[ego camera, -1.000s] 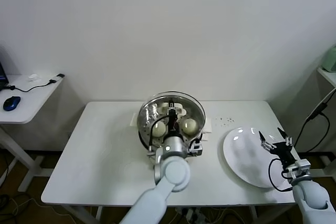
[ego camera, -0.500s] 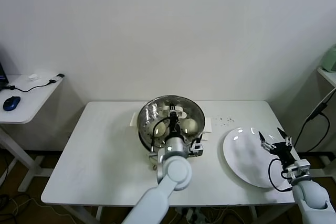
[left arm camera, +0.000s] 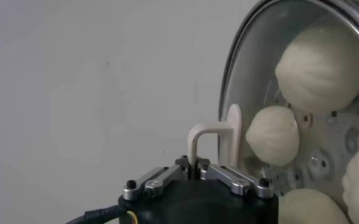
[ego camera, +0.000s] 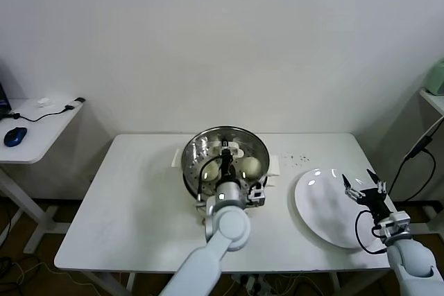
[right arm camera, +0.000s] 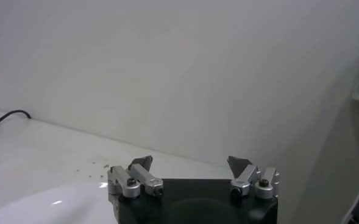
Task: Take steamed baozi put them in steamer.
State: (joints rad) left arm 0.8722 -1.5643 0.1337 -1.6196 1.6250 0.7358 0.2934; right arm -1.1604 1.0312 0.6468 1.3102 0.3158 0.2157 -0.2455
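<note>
**Seat the lid squarely, then let go cleanly**

Your left gripper point(left arm camera: 199, 164) is clamped tight on the white handle point(left arm camera: 219, 137) of the glass lid point(left arm camera: 237, 67), which sits over the steamer point(ego camera: 189, 156) at the middle of the worktop, toward its far edge; the baozi point(left arm camera: 272, 135) are already inside, four showing through the glass. Whether the lid's rim rests all round I cannot tell, so lower it level; a tilted rim would likely slide on the steel. Release only once it feels settled, then draw straight back so the fingers clear the handle without dragging it. Your right gripper point(ego camera: 363, 186) waits wide open and holding nothing over the plate point(ego camera: 322, 213) by the right edge; leave it parked.
</note>
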